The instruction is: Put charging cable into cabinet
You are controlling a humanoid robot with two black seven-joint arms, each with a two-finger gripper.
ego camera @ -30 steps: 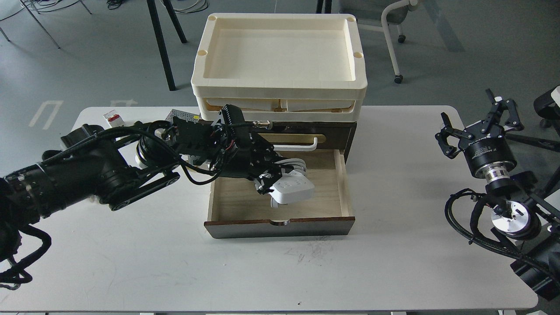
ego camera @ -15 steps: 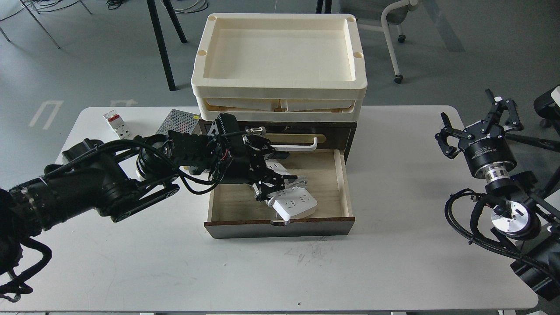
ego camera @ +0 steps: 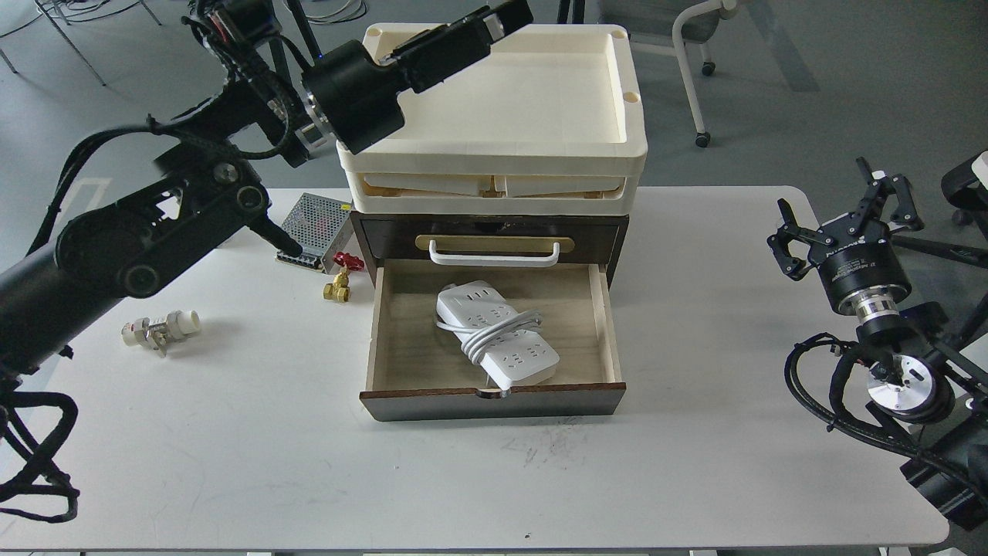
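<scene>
White tabletop (ego camera: 463,479) on grey floor, coiled white power strip (ego camera: 498,333) lying in dark wooden cabinet's (ego camera: 494,401) open drawer, my left gripper (ego camera: 505,15) raised, fingers unreadable, right gripper (ego camera: 845,216) spread, empty.

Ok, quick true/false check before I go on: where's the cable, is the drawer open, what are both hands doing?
1. The charging cable lies inside the open drawer of the cabinet. True.
2. The left hand grips the cable. False: it is raised over the cream tray, clear of the cable.
3. The drawer is shut. False: it is pulled out.
4. The right hand is open, empty. True.
</scene>
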